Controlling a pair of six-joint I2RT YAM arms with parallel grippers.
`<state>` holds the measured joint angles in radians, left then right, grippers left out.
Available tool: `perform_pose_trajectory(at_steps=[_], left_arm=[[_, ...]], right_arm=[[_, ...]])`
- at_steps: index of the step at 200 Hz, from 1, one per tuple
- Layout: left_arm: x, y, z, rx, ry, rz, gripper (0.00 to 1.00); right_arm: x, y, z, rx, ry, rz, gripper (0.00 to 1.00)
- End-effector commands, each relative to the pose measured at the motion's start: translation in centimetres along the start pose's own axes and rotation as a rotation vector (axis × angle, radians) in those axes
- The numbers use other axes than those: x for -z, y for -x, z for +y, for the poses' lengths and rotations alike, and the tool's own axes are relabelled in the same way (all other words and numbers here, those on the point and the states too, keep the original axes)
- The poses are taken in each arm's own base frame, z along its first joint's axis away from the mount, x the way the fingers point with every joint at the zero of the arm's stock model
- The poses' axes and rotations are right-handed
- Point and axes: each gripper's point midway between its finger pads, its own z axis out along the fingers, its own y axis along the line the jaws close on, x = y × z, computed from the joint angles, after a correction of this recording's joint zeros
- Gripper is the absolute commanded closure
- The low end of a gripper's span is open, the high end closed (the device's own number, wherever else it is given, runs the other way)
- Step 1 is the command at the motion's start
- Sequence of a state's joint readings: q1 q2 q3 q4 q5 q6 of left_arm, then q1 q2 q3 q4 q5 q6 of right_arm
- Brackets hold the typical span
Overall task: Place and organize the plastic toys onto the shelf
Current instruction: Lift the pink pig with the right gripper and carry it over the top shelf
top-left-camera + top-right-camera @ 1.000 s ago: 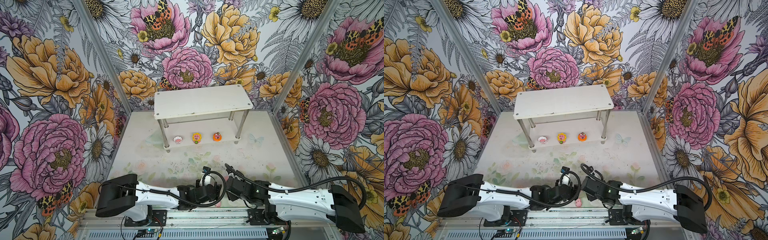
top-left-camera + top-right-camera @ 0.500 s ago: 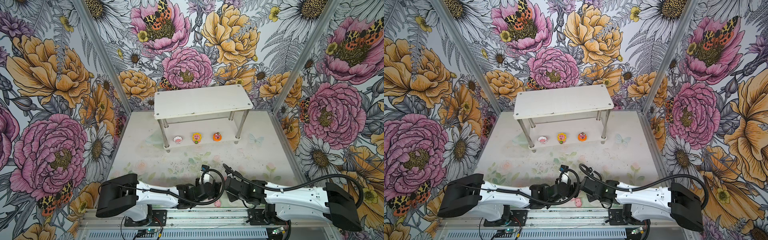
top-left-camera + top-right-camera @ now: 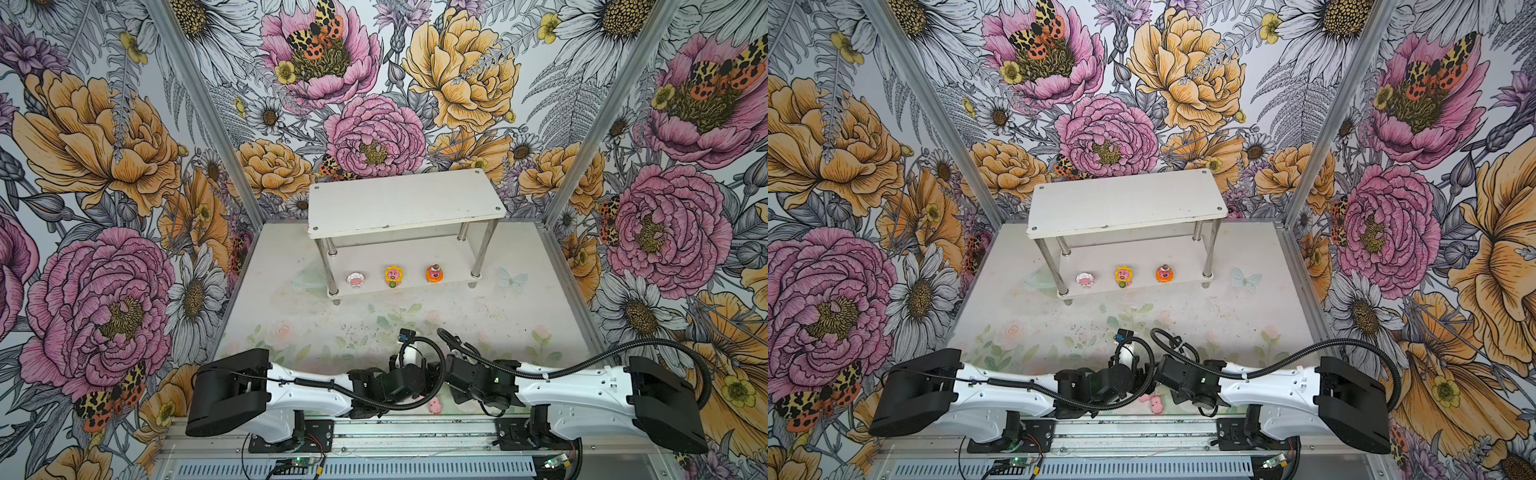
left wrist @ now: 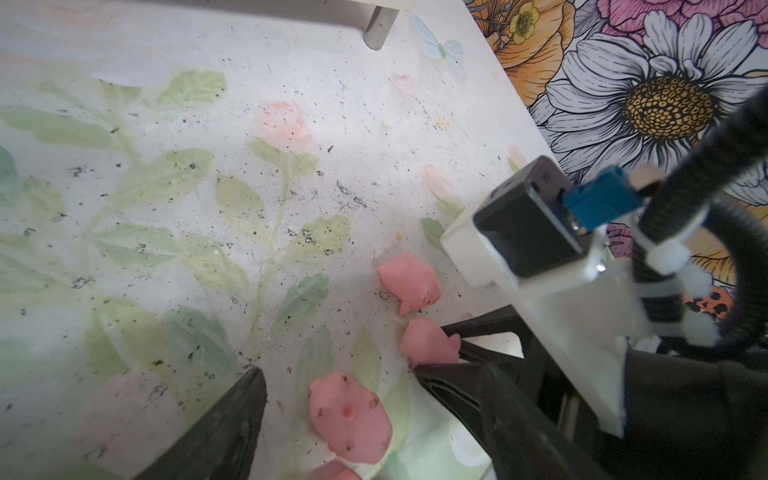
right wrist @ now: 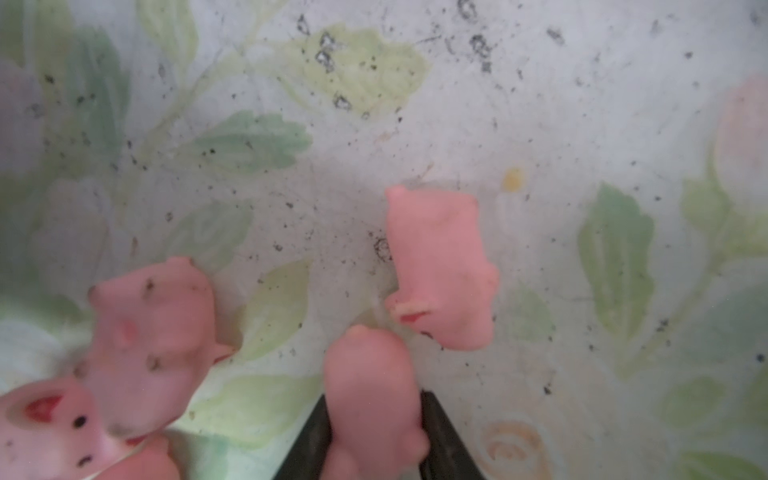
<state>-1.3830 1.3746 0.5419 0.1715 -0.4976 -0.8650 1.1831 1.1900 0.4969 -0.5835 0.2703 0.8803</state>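
Floral-print walls (image 3: 104,166) close in a pale table (image 3: 519,324) with faded flowers. The shelf (image 3: 405,203) stands midway along the table's far edge. Along the front edge of its lower tier, the white-hooded figure (image 3: 355,280), the sunflower figure (image 3: 394,276) and the orange figure (image 3: 434,274) sit in a row. Midway along the near edge, the right gripper (image 5: 374,399) pinches one pig (image 5: 365,361) between its fingers. A third pig (image 5: 440,266) lies just beside it. The left gripper (image 4: 337,370) is spread wide, and a second pig (image 4: 349,415) lies loose on the table below it.

Table (image 3: 519,328) — shelf (image 3: 405,203), pink pigs (image 4: 409,282); lower tier — three figures (image 3: 394,276).
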Motion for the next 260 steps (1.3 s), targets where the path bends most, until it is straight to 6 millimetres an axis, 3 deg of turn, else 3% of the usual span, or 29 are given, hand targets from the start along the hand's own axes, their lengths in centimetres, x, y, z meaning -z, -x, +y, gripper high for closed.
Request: perform_pose_trajectory(at_steps=[1, 35, 63, 109, 144, 170, 188, 226, 260], left_arm=[[0.6, 1.2, 0.1, 0.033, -0.017, -0.046, 0.18], [1.6, 1.7, 0.9, 0.056, -0.019, -0.072, 0.18], [2.5, 2.1, 1.6, 0.057, -0.008, -0.083, 0.18], [4.2, 2.7, 3.6, 0.084, 0.024, -0.121, 0.18], [5.3, 2.9, 4.8, 0.119, 0.010, -0.151, 0.18], [5.9, 2.9, 5.4, 0.123, 0.013, -0.159, 0.17], [6.1, 2.9, 5.9, 0.117, 0.028, -0.163, 0.16], [5.9, 3.2, 6.6, 0.108, 0.056, -0.156, 0.16], [5.8, 3.8, 7.7, 0.117, 0.085, -0.166, 0.15]], right_arm=[[0.9, 2.2, 1.1, -0.023, 0.034, -0.069, 0.75], [2.5, 2.8, 2.0, 0.028, 0.096, -0.068, 0.84], [5.7, 4.8, 1.8, 0.132, 0.081, -0.088, 0.93], [13.4, 11.4, 0.1, 0.204, 0.009, -0.247, 0.94], [20.2, 17.4, -3.8, 0.169, -0.117, -0.396, 0.94], [23.8, 21.1, -6.7, 0.110, -0.166, -0.471, 0.93], [25.5, 23.5, -8.6, 0.058, -0.189, -0.502, 0.92], [27.8, 29.0, -10.6, -0.008, -0.148, -0.530, 0.90], [27.9, 33.2, -12.6, -0.069, -0.149, -0.529, 0.91]])
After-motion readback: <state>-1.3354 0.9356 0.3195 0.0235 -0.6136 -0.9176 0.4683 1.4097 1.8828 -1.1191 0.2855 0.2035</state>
